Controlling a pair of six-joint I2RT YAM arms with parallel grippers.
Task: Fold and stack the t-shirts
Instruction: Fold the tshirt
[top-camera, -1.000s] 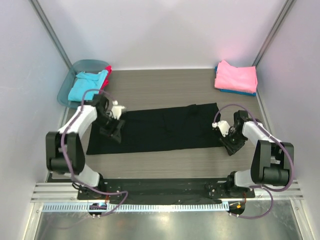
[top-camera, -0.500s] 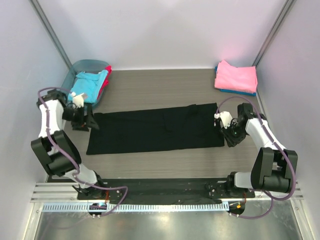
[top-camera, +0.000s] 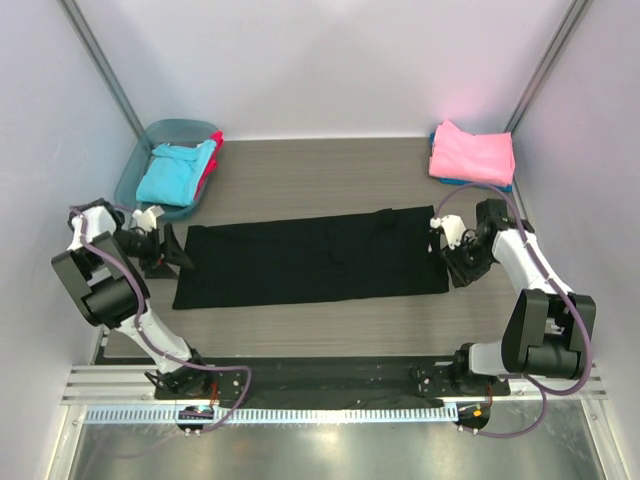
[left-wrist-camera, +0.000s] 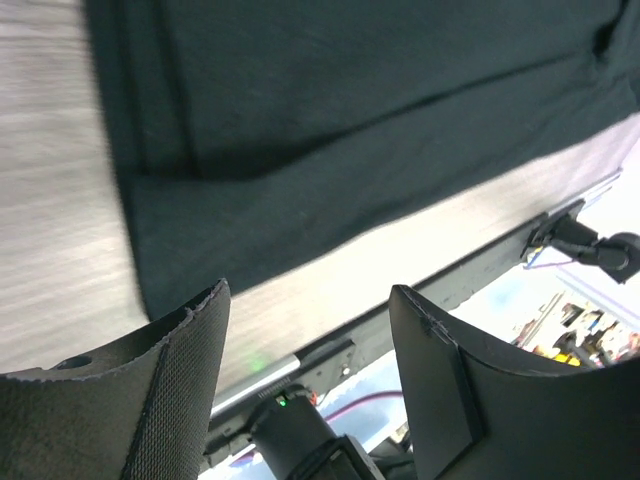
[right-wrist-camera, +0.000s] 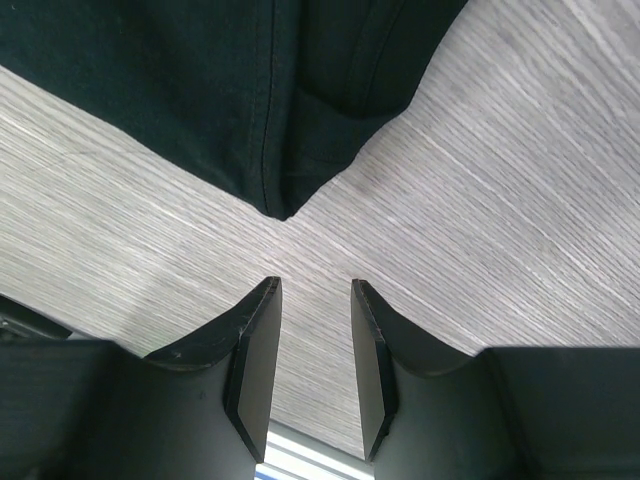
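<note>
Quick status from my end: the black tee (top-camera: 310, 258) is lying flat across the middle of the table (top-camera: 320, 170) as one long folded strip, running left to right in the overhead view. The left gripper (top-camera: 165, 250) sits at the left of the frame, just off the strip's left short edge. On its wrist cam the jaws are well apart with nothing between them, and the tee's edge and lower corner fill the upper part of that view, beyond the fingertips. The right gripper (top-camera: 455, 262) is at the other end, just beside the strip's right edge. Its wrist cam shows the jaws only a little apart and empty, bare wood grain in the gap, with a corner of the black cloth lying just ahead of the tips and not touching them. So neither arm has hold of anything. As for the rest, in the upper left of the overhead frame there's a turquoise tee (top-camera: 175, 172) in the tub (top-camera: 135, 165), with a red tee (top-camera: 212, 160) peeking out along its right side. In the upper right, a pink tee (top-camera: 472, 152) sits folded on top of a blue tee (top-camera: 470, 183), of which I can only see a thin edge.
</note>
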